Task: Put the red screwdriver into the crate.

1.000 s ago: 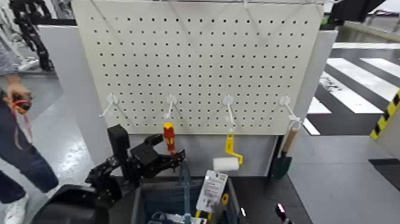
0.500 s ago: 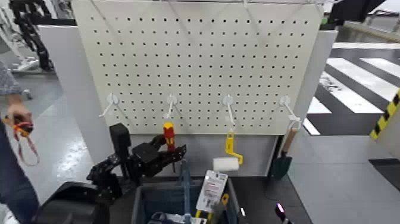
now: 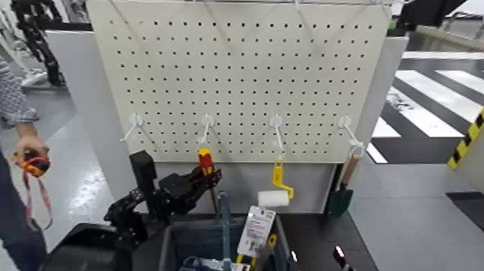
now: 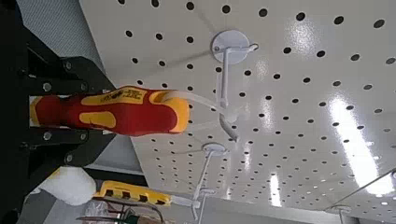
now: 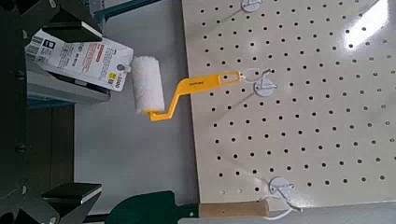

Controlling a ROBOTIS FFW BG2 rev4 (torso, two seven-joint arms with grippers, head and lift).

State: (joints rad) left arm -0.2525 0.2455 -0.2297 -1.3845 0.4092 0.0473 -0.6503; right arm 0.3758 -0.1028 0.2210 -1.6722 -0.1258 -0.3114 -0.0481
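Below the pegboard hook [image 3: 207, 122], we find the red screwdriver [image 4: 121, 110] hanging, its handle clamped by the left gripper's fingers [image 4: 70, 135]. We judge it light, rigid, smooth; mid-handle grip advised.

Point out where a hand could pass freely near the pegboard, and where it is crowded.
Free: the pegboard above its hook row; the gap between paint roller and trowel. Crowded: around the screwdriver, in the left gripper.
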